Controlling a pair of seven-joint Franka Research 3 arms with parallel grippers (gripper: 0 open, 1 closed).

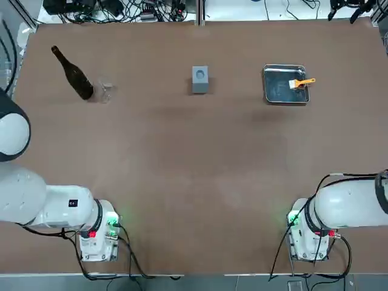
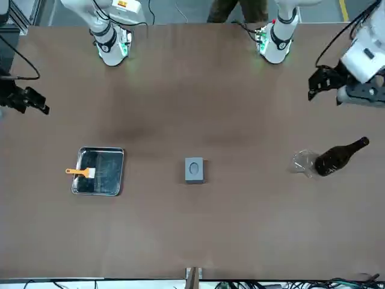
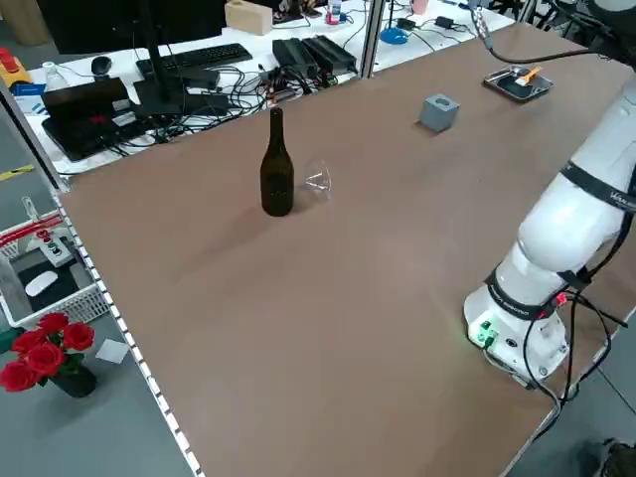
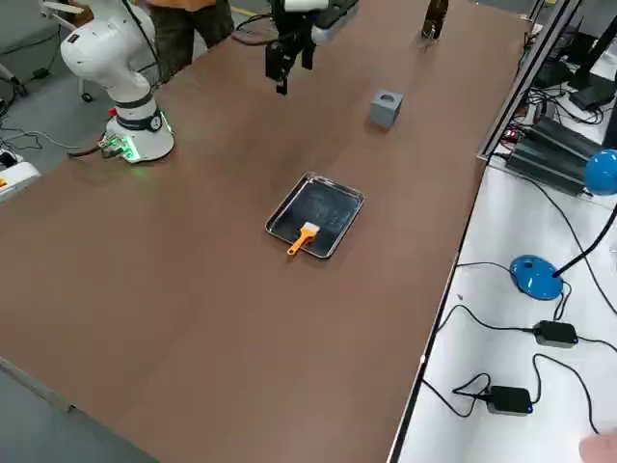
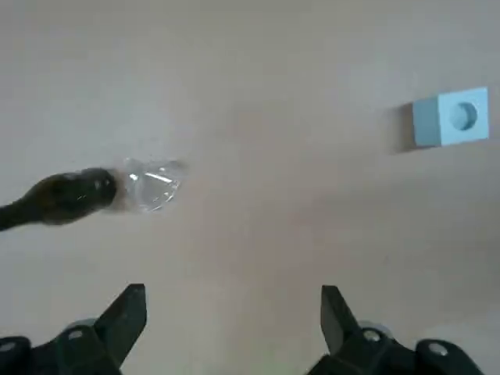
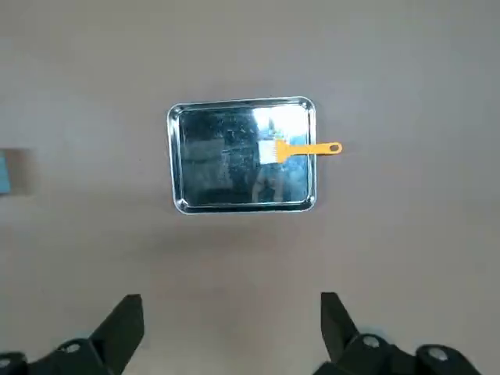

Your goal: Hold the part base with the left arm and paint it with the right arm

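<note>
Top view: From where I stand, the table bears the part base, upright and hole uppermost, beyond its middle. To its right lies the metal tray; the orange brush rests in it, handle over the rim. To its left a dark bottle stands upright beside a clear glass-like vessel. The left arm and right arm enter from opposite sides.

Front view: The left gripper is raised at the robot's left side of the table, the right gripper at its right side, both well apart from the part base.

Left side view: The part base stands between the bottle and the tray. Part of a white arm rises from the table edge.

Right side view: The round hole shows in the block's top face; the brush's bristles lie inside the tray.

Left wrist view: The left gripper's two fingers are spread, with nothing between them; bottle, vessel and part base appear below.

Right wrist view: The right gripper's fingers are likewise spread and hold nothing; tray and brush lie below, and only an edge of the part base shows.
</note>
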